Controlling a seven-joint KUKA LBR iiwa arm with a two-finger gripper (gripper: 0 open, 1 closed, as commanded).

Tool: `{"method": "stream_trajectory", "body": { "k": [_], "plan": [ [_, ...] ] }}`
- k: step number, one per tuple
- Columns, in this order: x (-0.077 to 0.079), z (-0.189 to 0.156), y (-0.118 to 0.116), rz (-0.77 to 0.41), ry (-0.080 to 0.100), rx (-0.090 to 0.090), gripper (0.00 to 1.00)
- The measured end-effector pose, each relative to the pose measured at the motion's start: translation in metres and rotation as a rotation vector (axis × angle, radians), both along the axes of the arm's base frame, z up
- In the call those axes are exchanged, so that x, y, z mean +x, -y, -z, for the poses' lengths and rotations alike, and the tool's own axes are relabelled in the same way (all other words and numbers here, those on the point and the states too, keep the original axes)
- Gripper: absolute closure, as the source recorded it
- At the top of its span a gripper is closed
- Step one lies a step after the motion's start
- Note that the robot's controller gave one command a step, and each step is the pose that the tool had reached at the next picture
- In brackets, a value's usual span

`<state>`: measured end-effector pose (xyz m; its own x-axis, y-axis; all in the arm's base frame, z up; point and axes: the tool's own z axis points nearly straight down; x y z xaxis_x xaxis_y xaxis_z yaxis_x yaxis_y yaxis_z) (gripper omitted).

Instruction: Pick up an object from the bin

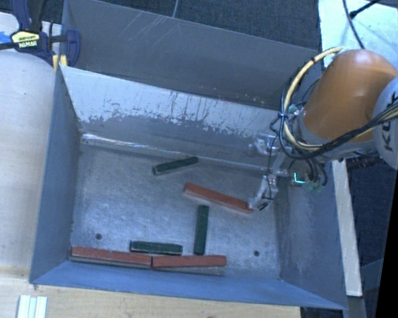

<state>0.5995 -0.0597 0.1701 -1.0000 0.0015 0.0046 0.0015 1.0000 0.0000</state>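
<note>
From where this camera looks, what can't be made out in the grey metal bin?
1. Camera view: whether the gripper grips or just touches the right end of the slanted reddish-brown flat stick; too small, and cables overlap it.
2. Camera view: the wrist above it, hidden under the orange dome cover.

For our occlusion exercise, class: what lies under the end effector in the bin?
The right end of a reddish-brown stick reaches under the end effector, near the right wall of the bin. Its very tip and the floor beneath are covered by it.
</note>
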Motion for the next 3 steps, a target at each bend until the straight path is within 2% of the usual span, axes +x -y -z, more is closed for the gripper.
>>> {"method": "stream_trajectory", "body": {
  "k": [1,2,3],
  "plan": [
    [-0.012,0.103,0.001,0.182,0.001,0.000,0.00],
    [-0.009,0.099,0.001,0.179,0.010,-0.001,1.00],
    [-0.004,-0.048,0.007,0.047,0.018,-0.002,1.00]
  ]
}}
